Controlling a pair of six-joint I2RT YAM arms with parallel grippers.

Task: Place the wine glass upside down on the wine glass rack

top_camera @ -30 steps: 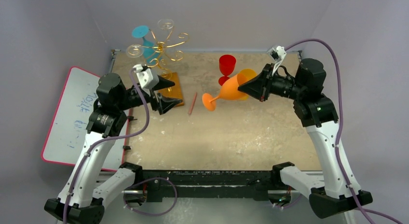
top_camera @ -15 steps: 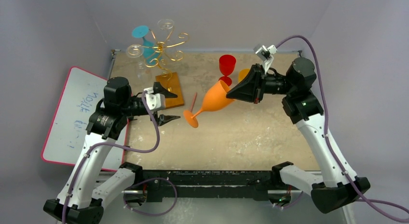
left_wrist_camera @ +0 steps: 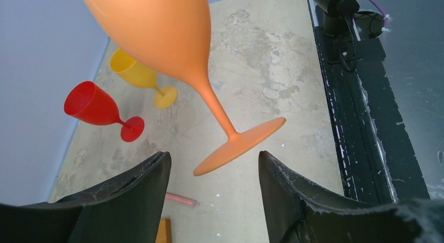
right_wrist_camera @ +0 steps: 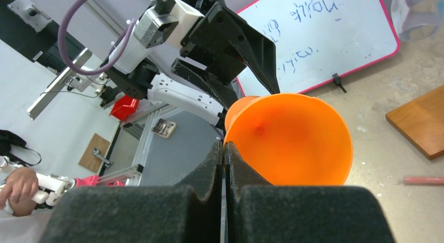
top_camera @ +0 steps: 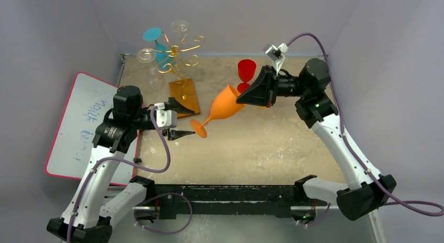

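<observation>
The orange wine glass [top_camera: 224,104] hangs tilted above the table, foot [top_camera: 198,129] pointing left and down. My right gripper [top_camera: 245,98] is shut on its rim, seen in the right wrist view [right_wrist_camera: 224,147] with one finger inside the bowl [right_wrist_camera: 290,141]. My left gripper [top_camera: 191,122] is open and empty. In its wrist view [left_wrist_camera: 214,158] the glass foot [left_wrist_camera: 241,147] sits just beyond and between the fingertips, not touching. The wine glass rack [top_camera: 177,57], a gold wire tree on a wooden base [top_camera: 186,94], stands at the back left with one teal and two clear glasses hanging.
A red glass [top_camera: 246,70] and a yellow glass [left_wrist_camera: 137,73] stand at the back of the table, near the right gripper. A pink stick [left_wrist_camera: 180,200] lies on the table under the left gripper. A whiteboard [top_camera: 78,125] lies off the table's left edge.
My right gripper has carried the orange glass left and lower, toward the left gripper. My left gripper has swung off the rack base and down to meet the glass foot.
</observation>
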